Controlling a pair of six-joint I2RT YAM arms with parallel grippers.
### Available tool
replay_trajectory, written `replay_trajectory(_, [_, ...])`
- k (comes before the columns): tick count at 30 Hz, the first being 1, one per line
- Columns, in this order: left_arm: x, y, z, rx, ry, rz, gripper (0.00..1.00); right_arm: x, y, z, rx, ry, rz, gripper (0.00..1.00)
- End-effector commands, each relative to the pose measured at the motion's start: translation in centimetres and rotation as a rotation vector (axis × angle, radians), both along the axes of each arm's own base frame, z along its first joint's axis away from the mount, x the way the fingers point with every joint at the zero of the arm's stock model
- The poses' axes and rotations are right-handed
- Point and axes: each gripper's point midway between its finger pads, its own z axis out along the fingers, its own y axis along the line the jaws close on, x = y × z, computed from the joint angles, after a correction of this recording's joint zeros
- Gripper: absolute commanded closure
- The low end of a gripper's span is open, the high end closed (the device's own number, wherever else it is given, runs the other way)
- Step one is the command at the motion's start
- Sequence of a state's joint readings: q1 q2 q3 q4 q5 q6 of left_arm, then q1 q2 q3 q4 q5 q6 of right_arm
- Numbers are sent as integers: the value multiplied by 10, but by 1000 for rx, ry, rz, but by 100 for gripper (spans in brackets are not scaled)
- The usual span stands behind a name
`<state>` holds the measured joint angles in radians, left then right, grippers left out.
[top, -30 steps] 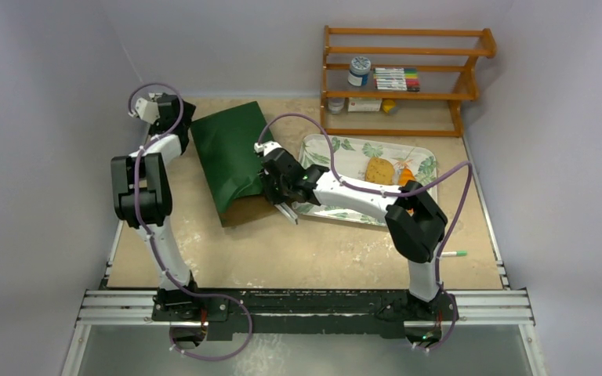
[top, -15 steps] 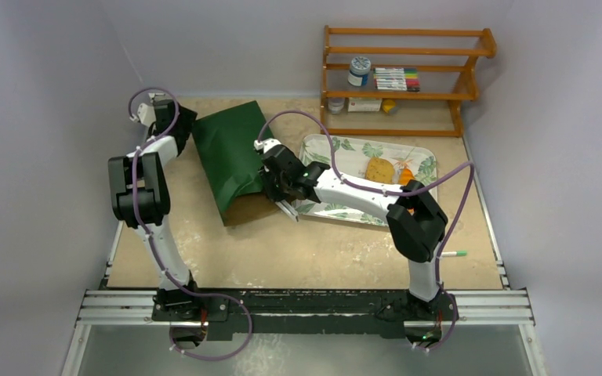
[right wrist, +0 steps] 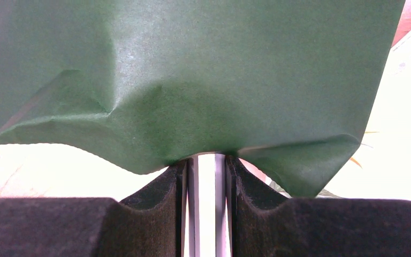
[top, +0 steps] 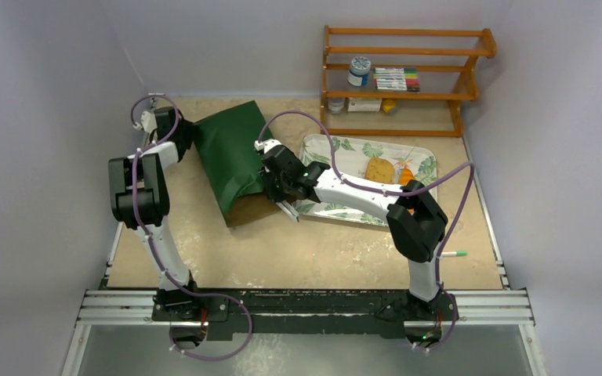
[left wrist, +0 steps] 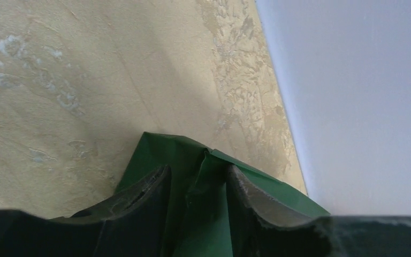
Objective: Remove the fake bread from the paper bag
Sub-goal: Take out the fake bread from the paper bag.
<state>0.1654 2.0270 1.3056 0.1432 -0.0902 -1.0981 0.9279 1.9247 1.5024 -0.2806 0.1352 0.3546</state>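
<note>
paper bag (top: 231,157) — left gripper (left wrist: 198,181) pinched its far corner, right gripper (right wrist: 206,163) held metal tongs at its near mouth edge — far end was best raised slowly.

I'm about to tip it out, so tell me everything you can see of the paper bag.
The paper bag is dark green matte paper, lying creased on the table, its long axis running away from the arms. Its open mouth faces the near side, showing brown lining. The right gripper is shut on metal tongs that reach under the mouth's upper rim, which buckles there. The left gripper straddles a folded far corner; whether it clamps is unclear. Its contents are hidden.
</note>
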Motion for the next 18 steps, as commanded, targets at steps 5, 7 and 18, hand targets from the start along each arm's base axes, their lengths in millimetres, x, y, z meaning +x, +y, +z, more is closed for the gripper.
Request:
replay_trajectory(5, [3, 4, 23, -17, -81, 19, 91, 6, 6, 37, 78, -54, -2, 91])
replay_trajectory(7, [5, 2, 22, -18, -80, 16, 100, 6, 6, 37, 79, -55, -1, 92])
replay_trajectory(18, [1, -6, 31, 120, -43, 45, 100, -5, -14, 49, 100, -75, -29, 92])
